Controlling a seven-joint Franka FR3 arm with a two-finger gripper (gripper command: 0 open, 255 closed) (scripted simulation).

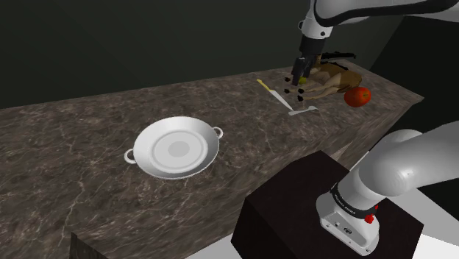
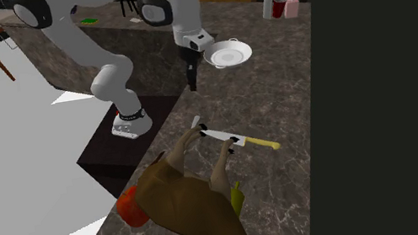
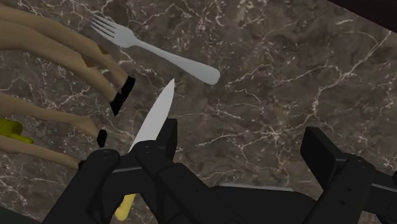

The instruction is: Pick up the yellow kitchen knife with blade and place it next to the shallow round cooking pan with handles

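One finger [image 3: 159, 175] of the gripper [image 3: 242, 137] is covering the middle of the knife [image 3: 154, 121], leaving just a bit of yellow handle showing. The second exterior view's lower edge is cropping the brown toy horse [image 2: 190, 204], which is hiding part of the red fruit [image 2: 130, 209].

Yellow-handled knife [image 3: 154, 119], white pan [image 1: 176, 148], dark marbled counter [image 1: 73, 154]

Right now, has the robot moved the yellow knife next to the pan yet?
Not yet. Nothing is done: the yellow-handled knife lies on the counter by the fork, far from the two-handled pan. In hand: open jaws hover over the knife. Left: grip, lift, carry it beside the pan.
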